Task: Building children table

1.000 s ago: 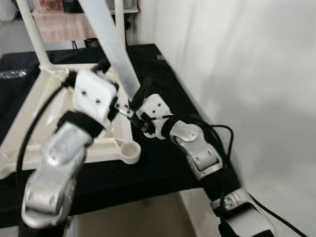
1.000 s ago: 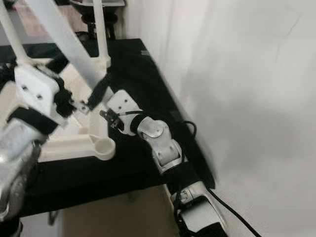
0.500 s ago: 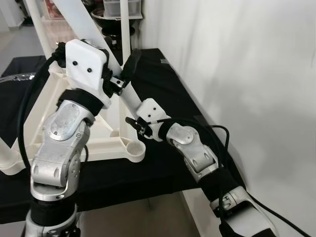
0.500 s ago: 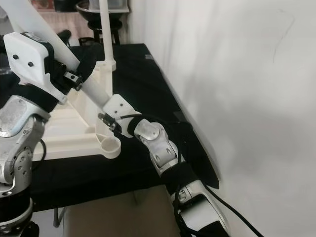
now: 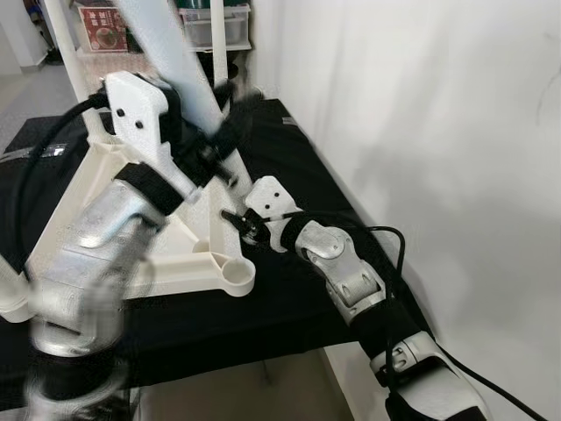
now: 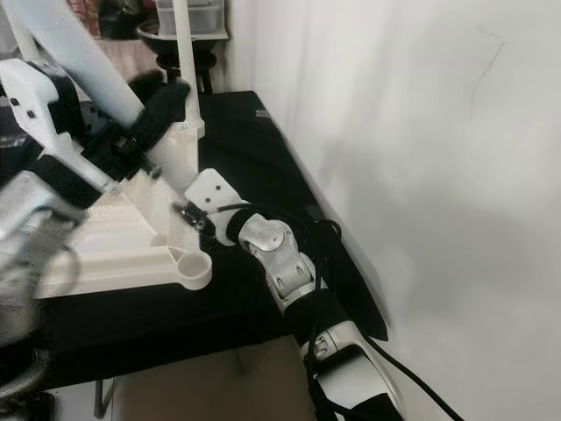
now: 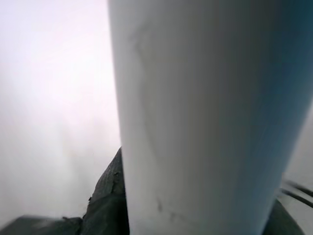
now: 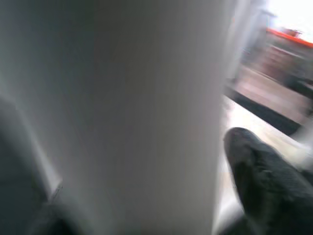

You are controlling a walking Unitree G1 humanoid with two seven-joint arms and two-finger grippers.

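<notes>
The white children's table frame lies upside down on a black-covered surface. A loose white table leg leans over it, its lower end near the frame's right rail. My left gripper is shut on this leg partway up; in the left wrist view the leg is pressed against a black finger. My right gripper is shut on the leg's lower end, with the leg between its fingers. An empty round socket sits at the frame's near corner.
Two fitted white legs stand upright at the frame's far corners. A white wall runs close along the right. The black surface ends just below the frame, with floor beneath. Shelves with boxes stand behind.
My left gripper has moved up a little, and that arm is now blurred. The right gripper stays at the leg's foot.
</notes>
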